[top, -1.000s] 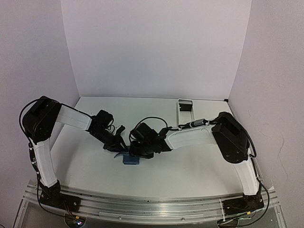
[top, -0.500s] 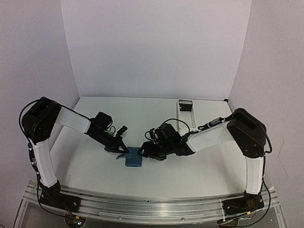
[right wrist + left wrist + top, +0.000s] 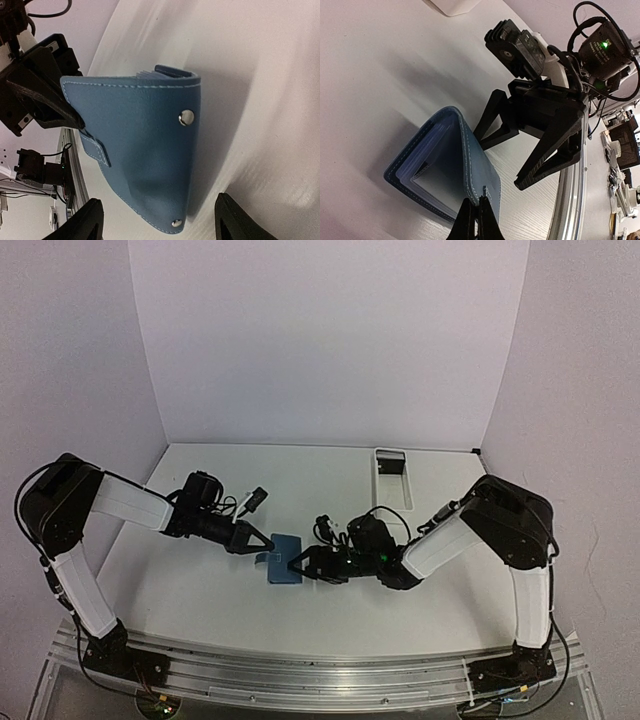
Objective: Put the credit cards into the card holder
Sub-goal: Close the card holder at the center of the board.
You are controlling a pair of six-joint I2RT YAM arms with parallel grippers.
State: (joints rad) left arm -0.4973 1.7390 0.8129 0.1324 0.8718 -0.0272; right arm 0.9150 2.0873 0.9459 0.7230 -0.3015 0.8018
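The card holder (image 3: 286,560) is a blue folding wallet standing partly open on the white table, its pale pocket pages (image 3: 427,165) showing. My left gripper (image 3: 266,545) (image 3: 475,212) is shut on the edge of the wallet's cover (image 3: 475,165), close to the snap tab (image 3: 95,147). My right gripper (image 3: 300,565) (image 3: 161,227) is open just to the right of the wallet, its fingers (image 3: 85,222) spread wide on either side of the cover's lower corner (image 3: 175,222) without touching it. The credit cards are out of view.
A long white tray (image 3: 390,475) stands at the back right of the table. White walls close the back and both sides. The metal rail (image 3: 300,670) that carries the arm bases runs along the near edge.
My left gripper has shut on the wallet's cover, and its arm has risen. My right gripper has opened wider and drawn back to the right. The wallet now stands a little farther from me.
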